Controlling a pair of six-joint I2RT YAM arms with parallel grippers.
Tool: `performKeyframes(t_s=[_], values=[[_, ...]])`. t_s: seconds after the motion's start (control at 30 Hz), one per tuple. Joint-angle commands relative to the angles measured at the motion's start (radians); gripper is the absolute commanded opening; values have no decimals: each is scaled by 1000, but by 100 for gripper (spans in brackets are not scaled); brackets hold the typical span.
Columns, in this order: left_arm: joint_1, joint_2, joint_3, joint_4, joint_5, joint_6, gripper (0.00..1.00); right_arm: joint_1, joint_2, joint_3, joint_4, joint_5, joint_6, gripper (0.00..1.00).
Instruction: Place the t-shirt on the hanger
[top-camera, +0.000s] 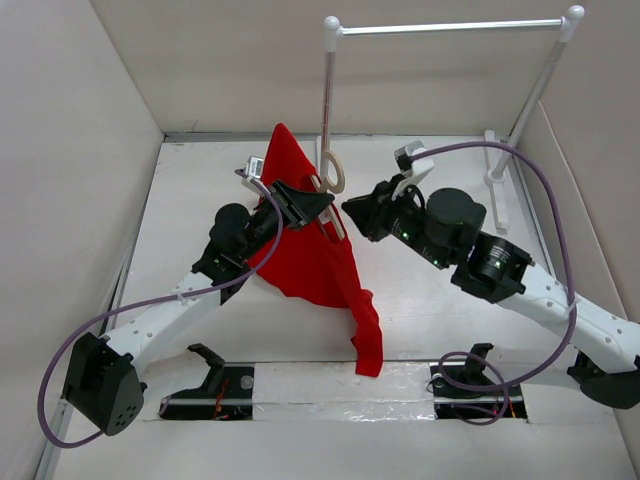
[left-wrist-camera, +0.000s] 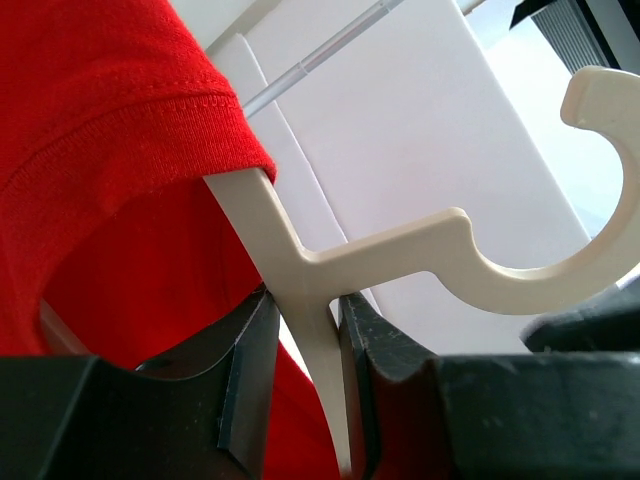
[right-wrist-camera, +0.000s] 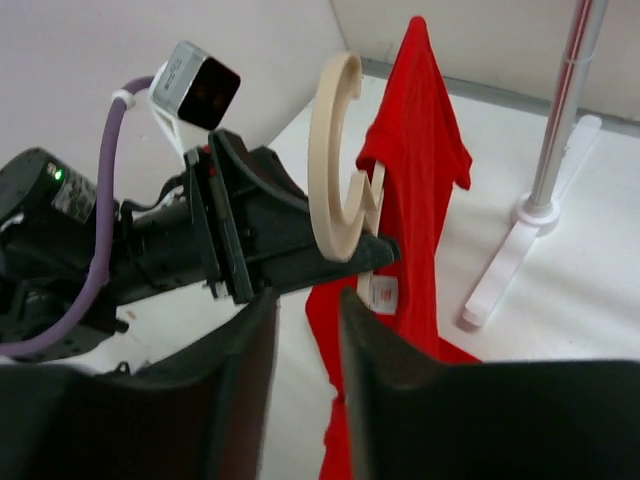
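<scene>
While the left gripper (left-wrist-camera: 305, 320) clamps the neck of the hanger (left-wrist-camera: 400, 255), the t-shirt (top-camera: 310, 255) hangs from it above mid-table, its length trailing toward the near edge. The right gripper (right-wrist-camera: 305, 330), fingers parted and empty, faces the hook from just beside it. The left wrist view shows the hanger's arm slipping under a hemmed edge of the shirt.

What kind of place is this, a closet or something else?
Likely a robot test cell, not a closet: white panels wall in a table, a left arm and right arm are bolted at its edge, and a small garment rack stands at the back.
</scene>
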Motion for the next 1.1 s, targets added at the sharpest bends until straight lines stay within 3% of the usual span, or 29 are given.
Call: performKeyframes(t_s=[0.0, 0.07, 0.1, 0.17, 0.2, 0.3, 0.5, 0.83, 1.07], values=[[-1, -40, 16, 126, 21, -9, 0, 18, -34, -50, 45, -18, 12, 18], [-1, -37, 22, 123, 27, -12, 0, 18, -34, -72, 36, 0, 15, 12], [-1, -36, 29, 121, 30, -13, 0, 29, -28, -78, 36, 10, 15, 15], [-1, -37, 30, 124, 36, -21, 0, 29, -17, -78, 27, 22, 10, 25], [-1, -37, 35, 123, 38, -23, 0, 38, 0, -72, 22, 25, 7, 36], [-1, -37, 39, 117, 50, -24, 0, 38, 23, -58, 25, 28, 0, 44], [-1, -62, 29, 106, 39, -23, 0, 47, 95, -32, -1, 57, -7, 41], [-1, -78, 32, 92, 44, -9, 0, 115, 100, -54, -12, 287, -22, 39], [-1, -82, 35, 81, 47, -3, 0, 115, 120, -55, -19, 317, -23, 37]])
